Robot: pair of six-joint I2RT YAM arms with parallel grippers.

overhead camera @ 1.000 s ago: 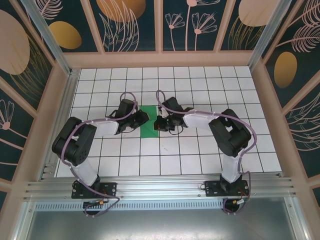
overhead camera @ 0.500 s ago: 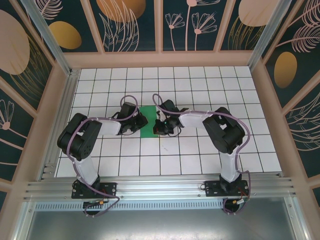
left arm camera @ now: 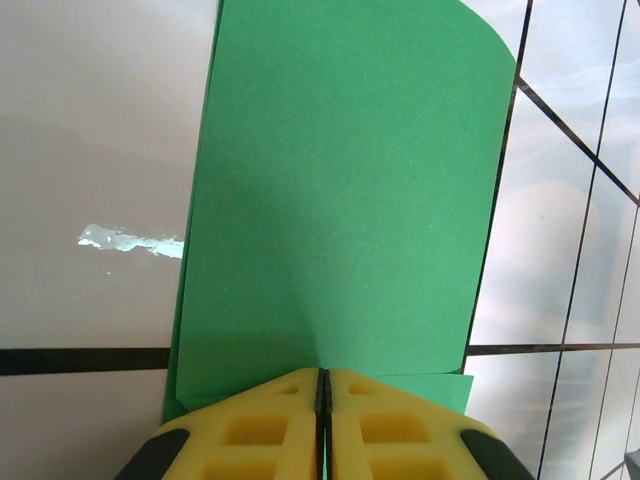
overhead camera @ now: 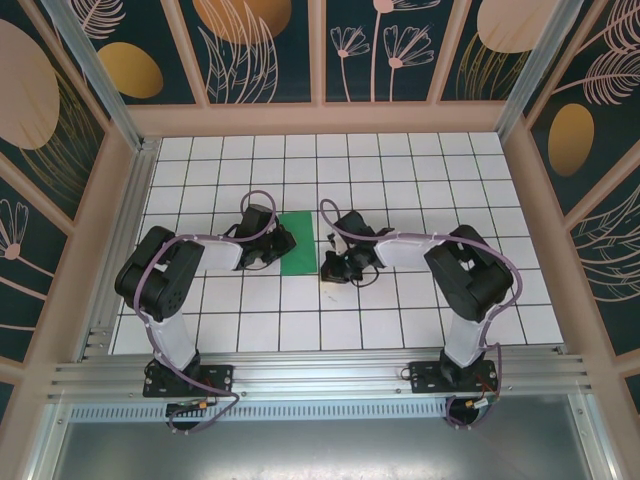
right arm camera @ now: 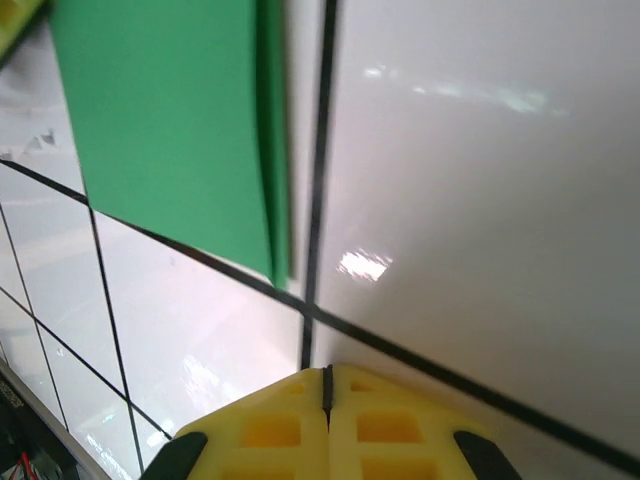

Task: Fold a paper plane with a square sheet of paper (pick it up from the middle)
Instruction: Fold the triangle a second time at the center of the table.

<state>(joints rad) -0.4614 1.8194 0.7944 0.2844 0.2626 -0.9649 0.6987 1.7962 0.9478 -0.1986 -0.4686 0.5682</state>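
Square sheet of paper [overhead camera: 298, 243], folded, long axis near-to-far; left gripper [overhead camera: 284, 244] jaws closed at its edge, right gripper [overhead camera: 331, 270] closed, empty, nearby

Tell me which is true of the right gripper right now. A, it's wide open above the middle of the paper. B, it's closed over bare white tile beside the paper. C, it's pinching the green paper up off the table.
B: in the right wrist view the right gripper is closed over white tile, while the green paper lies flat ahead of it, untouched.
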